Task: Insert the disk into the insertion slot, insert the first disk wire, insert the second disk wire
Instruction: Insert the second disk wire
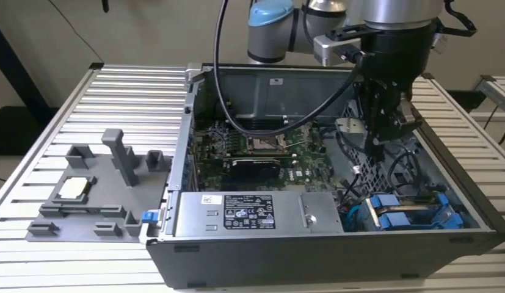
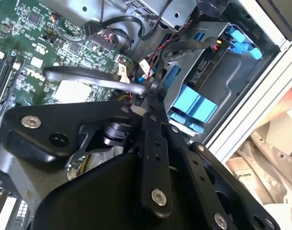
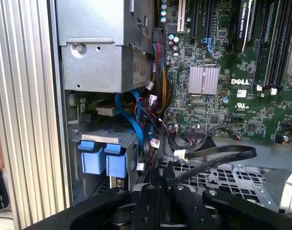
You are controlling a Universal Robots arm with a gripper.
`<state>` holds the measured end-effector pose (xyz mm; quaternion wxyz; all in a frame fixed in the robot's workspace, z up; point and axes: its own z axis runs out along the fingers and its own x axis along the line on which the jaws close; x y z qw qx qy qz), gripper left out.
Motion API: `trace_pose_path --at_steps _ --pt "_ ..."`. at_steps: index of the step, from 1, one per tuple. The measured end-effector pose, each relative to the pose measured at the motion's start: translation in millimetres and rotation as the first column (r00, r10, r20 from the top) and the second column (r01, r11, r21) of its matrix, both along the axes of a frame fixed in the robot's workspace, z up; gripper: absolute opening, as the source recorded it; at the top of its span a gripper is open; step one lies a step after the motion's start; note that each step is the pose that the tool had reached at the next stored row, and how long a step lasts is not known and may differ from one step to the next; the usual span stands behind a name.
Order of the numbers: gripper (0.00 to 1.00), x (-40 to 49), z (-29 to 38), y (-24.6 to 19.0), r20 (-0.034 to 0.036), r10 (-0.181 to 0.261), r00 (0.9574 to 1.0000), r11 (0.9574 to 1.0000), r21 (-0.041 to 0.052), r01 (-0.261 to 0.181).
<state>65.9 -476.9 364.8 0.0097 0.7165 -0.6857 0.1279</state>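
claw [image 2: 153,90] is clamped on a flat black wire [image 2: 98,80] inside the case [image 1: 317,256]. disk [image 1: 395,218] in its blue carrier sits in the slot [image 1: 444,215], at the exterior view's lower right.

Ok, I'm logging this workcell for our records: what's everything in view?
open grey sheet-metal computer case: one, grey, on slatted aluminium table.
green motherboard: one, green, inside the case.
grey labelled power-supply box: one, grey, at the case's near wall.
silver-grey disk in blue plastic carrier: one, seated in grey perforated drive cage.
grey moulded fixture tray: one, at the exterior view's left of the case, carrying a small square chip.
black flat wire: one, black, pinched by the gripper.
gripper: one, black, inside the case over the cage.
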Motion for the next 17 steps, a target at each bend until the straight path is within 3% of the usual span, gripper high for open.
trace_pose_path --at_steps 1,7,10,12,13,17 --pt "0.12 0.0 0.0 0.0 0.0 0.0 1.0 1.0 0.0001 0.0" --pt "0.12 0.0 1.6 0.0 0.0001 0.0 1.0 1.0 -0.0005 0.0" --pt "0.26 0.0 4.1 0.0 0.0001 0.001 1.0 1.0 -0.0036 -0.001" --pt "0.26 -0.1 4.0 0.0 0.0017 0.003 1.0 1.0 -0.0056 -0.003" --pt "0.32 -0.1 3.4 0.0 0.0041 0.005 1.0 1.0 -0.0058 -0.005" --pt "0.32 0.0 2.1 0.0 0.012 0.015 0.9998 0.9999 -0.0063 -0.015"
